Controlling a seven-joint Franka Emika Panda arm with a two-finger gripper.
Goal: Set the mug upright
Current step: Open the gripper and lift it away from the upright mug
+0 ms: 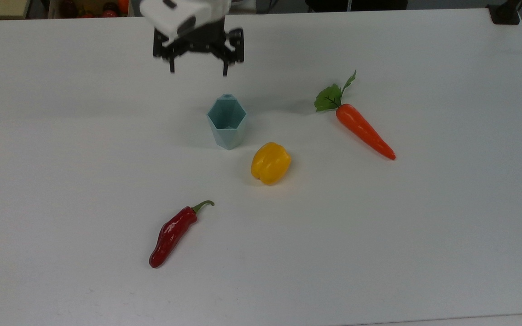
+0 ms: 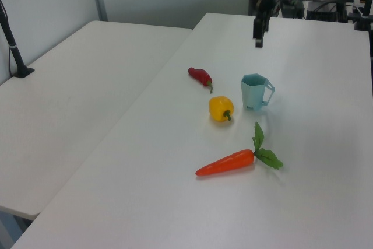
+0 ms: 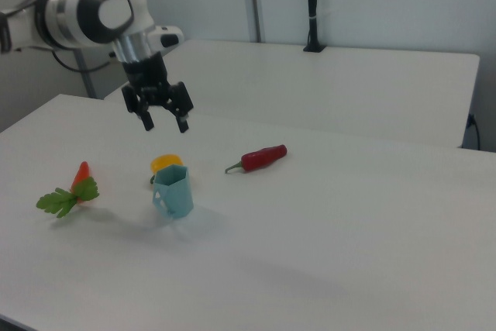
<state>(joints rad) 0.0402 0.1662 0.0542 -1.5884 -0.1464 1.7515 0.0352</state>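
The pale teal faceted mug (image 1: 227,121) stands upright on the white table (image 1: 379,226), its hexagonal mouth facing up. In the left view the mug (image 2: 254,91) has its handle to the left view's right; the mug (image 3: 173,191) also stands free in the right view. My gripper (image 1: 198,70) hangs open in the air above and behind the mug, with nothing between its fingers. It is well clear of the rim in the left view (image 2: 257,42) and in the right view (image 3: 165,124).
A yellow bell pepper (image 1: 270,163) lies close to the mug. An orange carrot with green leaves (image 1: 363,129) lies at the top view's right. A red chilli (image 1: 172,233) lies nearer the front edge. A second white table (image 2: 76,86) adjoins in the left view.
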